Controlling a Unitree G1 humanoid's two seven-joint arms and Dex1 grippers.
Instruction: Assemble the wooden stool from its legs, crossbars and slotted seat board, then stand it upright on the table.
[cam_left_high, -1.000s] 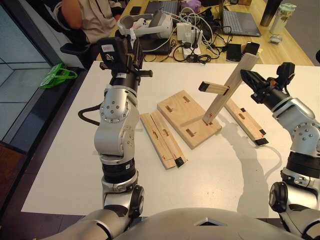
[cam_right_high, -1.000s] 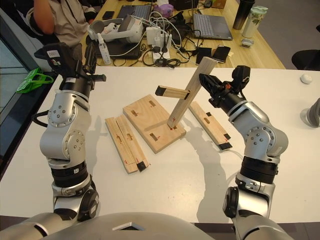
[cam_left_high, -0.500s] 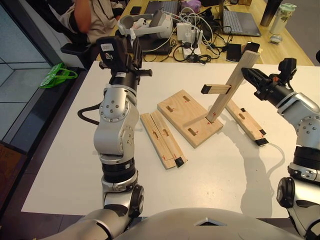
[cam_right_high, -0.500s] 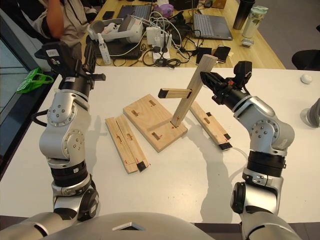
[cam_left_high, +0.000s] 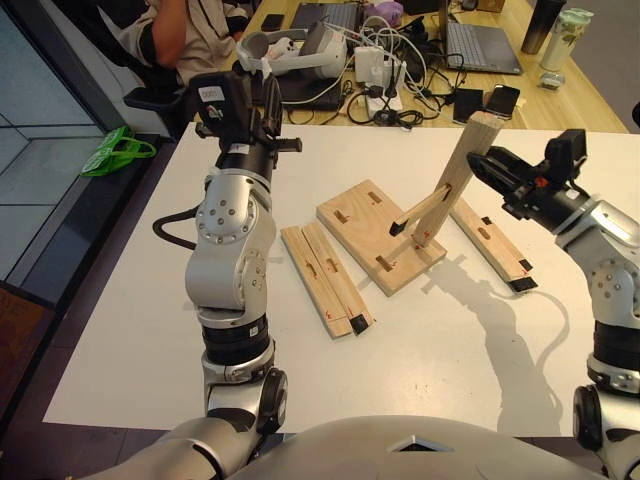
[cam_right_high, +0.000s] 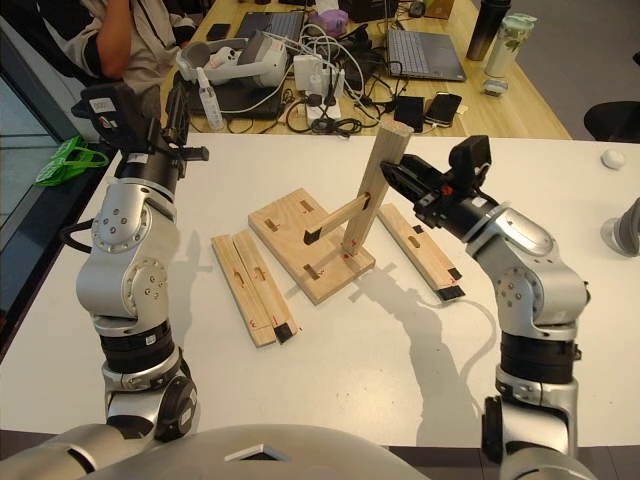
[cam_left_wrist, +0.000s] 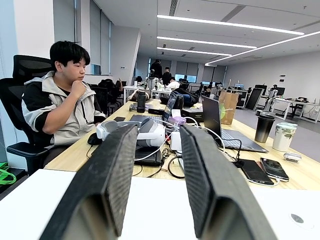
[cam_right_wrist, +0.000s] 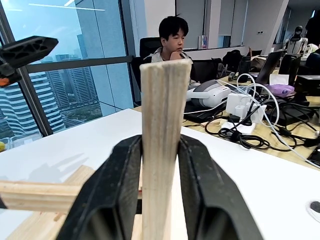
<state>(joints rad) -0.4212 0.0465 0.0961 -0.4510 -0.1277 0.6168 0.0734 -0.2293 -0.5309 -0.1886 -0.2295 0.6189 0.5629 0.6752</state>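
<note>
right gripper (cam_left_high: 479, 160) clamps leg (cam_left_high: 447, 190) near top; leg leans, foot on seat board (cam_left_high: 352, 215); left gripper (cam_left_wrist: 157, 132) open, well apart.

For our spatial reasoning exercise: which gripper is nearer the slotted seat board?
Right. The right gripper clamps the leg standing on the seat board, just above its right side; the left gripper is raised, open, well off to the board's left.

A pale leg (cam_right_high: 367, 196) with crossbar (cam_right_high: 335, 217) stands tilted on the flat slotted seat board (cam_right_high: 289, 245).
</note>
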